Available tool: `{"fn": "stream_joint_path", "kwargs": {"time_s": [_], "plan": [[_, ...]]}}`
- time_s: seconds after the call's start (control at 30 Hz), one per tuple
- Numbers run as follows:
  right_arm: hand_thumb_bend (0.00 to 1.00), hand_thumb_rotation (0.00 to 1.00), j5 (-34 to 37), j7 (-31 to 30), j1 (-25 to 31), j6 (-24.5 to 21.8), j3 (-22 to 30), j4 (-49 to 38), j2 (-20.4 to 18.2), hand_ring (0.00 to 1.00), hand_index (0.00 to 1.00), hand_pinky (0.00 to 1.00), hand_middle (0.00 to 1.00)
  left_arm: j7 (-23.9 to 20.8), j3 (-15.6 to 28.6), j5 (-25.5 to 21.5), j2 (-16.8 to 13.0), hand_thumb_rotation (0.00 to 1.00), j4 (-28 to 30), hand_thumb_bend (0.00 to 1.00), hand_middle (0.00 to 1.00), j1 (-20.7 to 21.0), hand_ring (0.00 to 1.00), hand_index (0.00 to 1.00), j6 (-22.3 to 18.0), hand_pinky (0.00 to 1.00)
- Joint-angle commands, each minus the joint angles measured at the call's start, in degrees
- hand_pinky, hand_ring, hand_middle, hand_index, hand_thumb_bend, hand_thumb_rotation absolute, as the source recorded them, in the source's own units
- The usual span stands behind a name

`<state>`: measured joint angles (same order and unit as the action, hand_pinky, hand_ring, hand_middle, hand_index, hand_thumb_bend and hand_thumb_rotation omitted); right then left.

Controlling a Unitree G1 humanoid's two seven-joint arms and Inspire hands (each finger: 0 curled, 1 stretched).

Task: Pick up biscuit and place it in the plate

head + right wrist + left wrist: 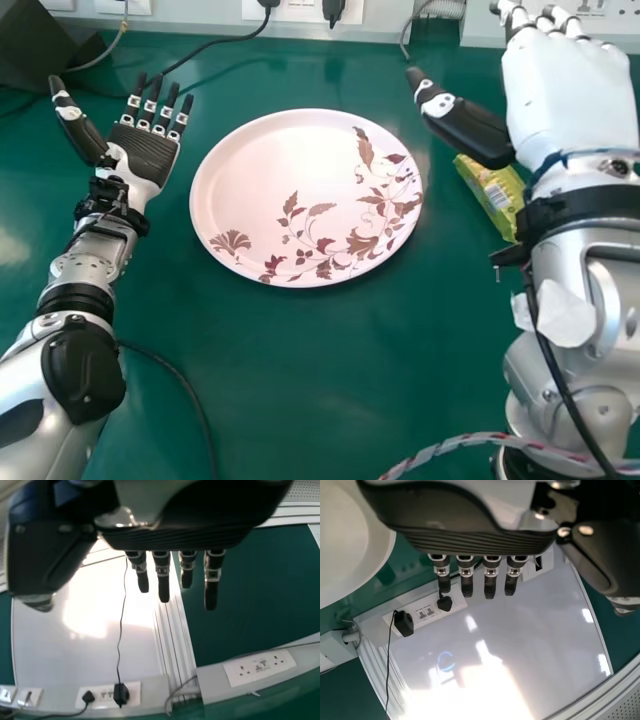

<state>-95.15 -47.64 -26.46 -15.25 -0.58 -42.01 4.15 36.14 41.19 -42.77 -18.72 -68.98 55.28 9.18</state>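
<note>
Right up close, over to the white-and-black mechanical right hand, wide open, straight-fingered, empty; just beside its wrist, down to the yellow-green plastic biscuit packet on the smooth green tabletop; between both hands, across to the round white plate with brown-red floral print; over to the white-and-black mechanical left hand, palm up, spread open, empty; beyond both hands, out to the white rectangular socket panel

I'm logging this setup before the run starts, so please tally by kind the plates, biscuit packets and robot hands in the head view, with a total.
Plates: 1, the white floral plate
Biscuit packets: 1, the yellow-green packet
Robot hands: 2, the left hand and the right hand
Total: 4
</note>
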Motion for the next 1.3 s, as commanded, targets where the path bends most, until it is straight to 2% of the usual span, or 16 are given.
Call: {"fn": "stream_joint_path", "kwargs": {"time_s": [0.0, 0.3, 0.47, 0.8, 1.0, 1.27], "plan": [[0.90, 0.54, -0.3, -0.8, -0.9, 0.5, 0.6, 0.8, 0.8, 0.85, 1.00, 0.76, 0.92, 0.5, -0.2, 0.6, -0.3, 0.64, 0.0, 1.00, 1.00, 0.4, 1.00, 1.00, -0.5, 1.00], [0.88, 0.54, 0.4, -2.3, -2.1, 0.1, 2.2, 4.3, 3.2, 0.85, 1.00, 0.75, 0.92, 0.0, -0.2, 0.9, -0.3, 0.68, 0.4, 1.00, 1.00, 0.4, 1.00, 1.00, -0.3, 1.00], [0.90, 0.55, 0.9, -2.8, -2.4, -0.5, 2.8, 5.7, 4.0, 0.86, 1.00, 0.76, 0.92, 0.6, 0.1, 1.0, -0.1, 0.66, 0.5, 1.00, 1.00, 0.3, 1.00, 1.00, 0.1, 1.00], [0.95, 0.65, 0.3, -2.8, -2.7, -2.4, 3.1, 7.6, 4.3, 0.94, 1.00, 0.85, 1.00, 4.8, 0.3, 1.0, -0.3, 0.66, 0.1, 1.00, 1.00, 0.0, 1.00, 1.00, -1.2, 1.00], [0.95, 0.64, 0.3, -2.2, -2.5, -3.5, 2.9, 8.7, 4.4, 0.99, 1.00, 0.89, 1.00, 5.5, 0.1, 1.3, -0.3, 0.63, 0.0, 1.00, 1.00, 0.0, 1.00, 1.00, -1.9, 1.00], [0.94, 0.65, 1.6, -2.7, -2.6, -4.3, 3.2, 10.7, 5.5, 1.00, 1.00, 0.90, 1.00, 5.0, 0.2, 1.0, -0.2, 0.65, 0.2, 1.00, 1.00, 0.1, 1.00, 1.00, -1.4, 1.00]]}}
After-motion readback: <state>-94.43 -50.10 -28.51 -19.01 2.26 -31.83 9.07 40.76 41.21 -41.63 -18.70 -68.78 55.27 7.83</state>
